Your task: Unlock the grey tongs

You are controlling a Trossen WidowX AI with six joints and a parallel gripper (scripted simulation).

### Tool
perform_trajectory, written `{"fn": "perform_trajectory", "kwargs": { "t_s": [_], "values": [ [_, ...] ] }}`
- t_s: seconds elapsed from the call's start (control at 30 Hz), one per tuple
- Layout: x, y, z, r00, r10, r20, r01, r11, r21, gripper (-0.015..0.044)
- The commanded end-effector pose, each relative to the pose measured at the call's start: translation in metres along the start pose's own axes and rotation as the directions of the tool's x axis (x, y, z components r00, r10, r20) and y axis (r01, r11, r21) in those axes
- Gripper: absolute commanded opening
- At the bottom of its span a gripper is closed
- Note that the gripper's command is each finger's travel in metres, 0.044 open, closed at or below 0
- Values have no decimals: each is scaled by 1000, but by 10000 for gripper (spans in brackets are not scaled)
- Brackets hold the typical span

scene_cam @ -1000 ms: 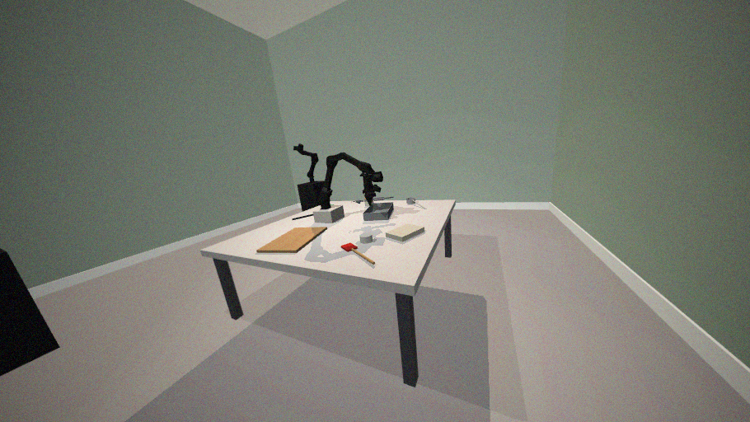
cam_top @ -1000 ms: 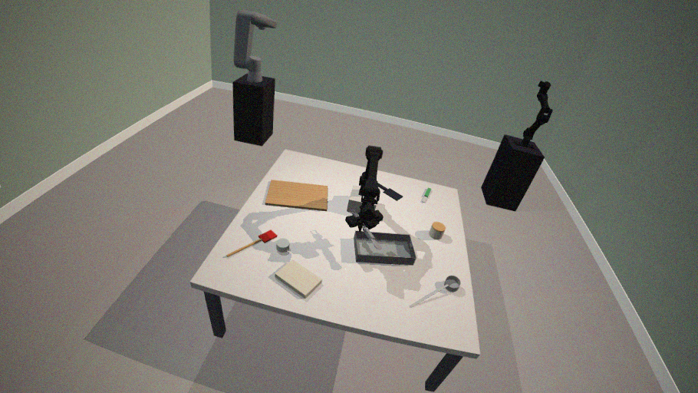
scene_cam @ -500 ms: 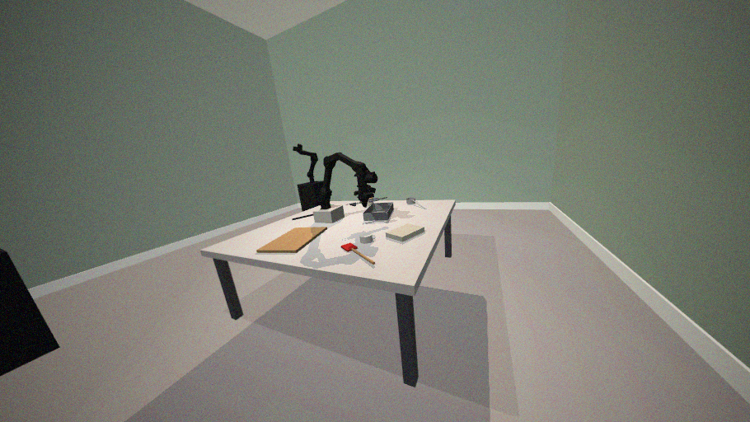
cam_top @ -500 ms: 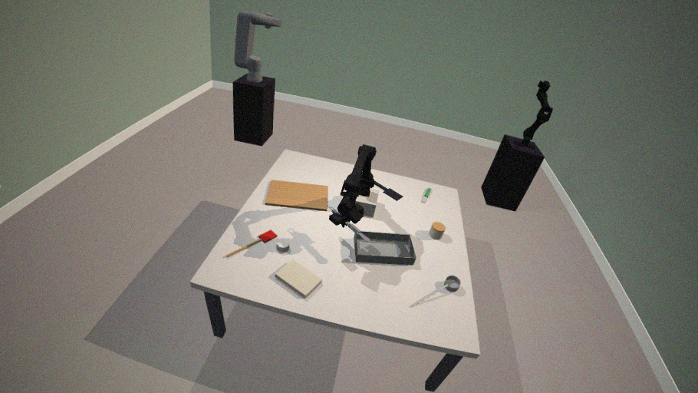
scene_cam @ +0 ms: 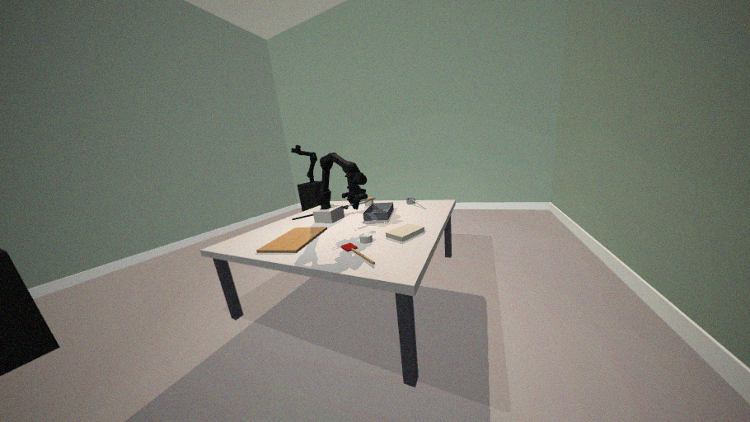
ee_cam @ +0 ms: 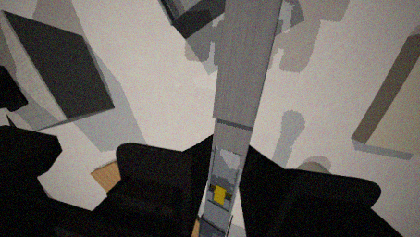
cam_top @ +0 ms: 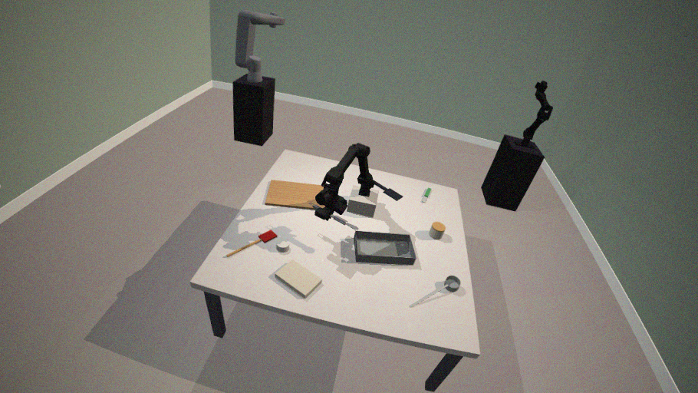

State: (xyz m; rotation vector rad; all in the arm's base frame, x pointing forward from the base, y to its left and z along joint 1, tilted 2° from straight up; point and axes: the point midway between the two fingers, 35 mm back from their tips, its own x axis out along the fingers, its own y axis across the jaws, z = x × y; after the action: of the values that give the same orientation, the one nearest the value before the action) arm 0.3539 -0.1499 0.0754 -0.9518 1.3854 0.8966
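From above, the gripper (cam_top: pixel 330 215) (ee_cam: pixel 225 140) is holding the grey tongs (cam_top: pixel 344 221) (ee_cam: pixel 247 60) beyond the roasting tin (cam_top: pixel 384 261) (scene_cam: pixel 370 215) (ee_cam: pixel 196 22), which is showing no food; outside, the tin is sitting on the table (scene_cam: pixel 335 262); at the wrist, nearly closed fingers are pinching the tongs.

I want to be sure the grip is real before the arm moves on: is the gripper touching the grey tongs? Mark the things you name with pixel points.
Touching: the wrist view shows the fingers of the gripper (cam_top: pixel 327 213) (ee_cam: pixel 221 171) pressed against both sides of the tongs (cam_top: pixel 344 221) (ee_cam: pixel 245 60).

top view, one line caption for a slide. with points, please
The gripper (cam_top: pixel 331 215) (ee_cam: pixel 225 140) holds the grey tongs (cam_top: pixel 344 221) (ee_cam: pixel 245 60) between the wooden board (cam_top: pixel 290 193) (scene_cam: pixel 291 240) (ee_cam: pixel 106 177) and the roasting tin (cam_top: pixel 384 261) (scene_cam: pixel 377 213) (ee_cam: pixel 187 23).
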Motion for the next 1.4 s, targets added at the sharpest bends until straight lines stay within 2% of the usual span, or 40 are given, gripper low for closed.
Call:
{"fn": "perform_trajectory", "kwargs": {
  "t_s": [0.0,0.13,0.3,0.5,0.7,1.0,1.37],
  "values": [
    [-5,-3,-23,1000,-8,-6,8,997,-72,-150],
    [-6,-3,-38,1000,-8,-8,7,993,-120,-150],
    [-6,-3,-40,1000,-8,-8,7,995,-99,-150],
    [-7,-2,-54,1000,-8,-9,9,994,108,-150],
    [-7,-1,-71,1000,-10,-9,13,935,354,-150],
    [-7,3,-96,1000,-10,-10,15,738,675,-150],
    [-7,10,-126,1000,-9,-12,14,359,933,-150]
  ]
}}
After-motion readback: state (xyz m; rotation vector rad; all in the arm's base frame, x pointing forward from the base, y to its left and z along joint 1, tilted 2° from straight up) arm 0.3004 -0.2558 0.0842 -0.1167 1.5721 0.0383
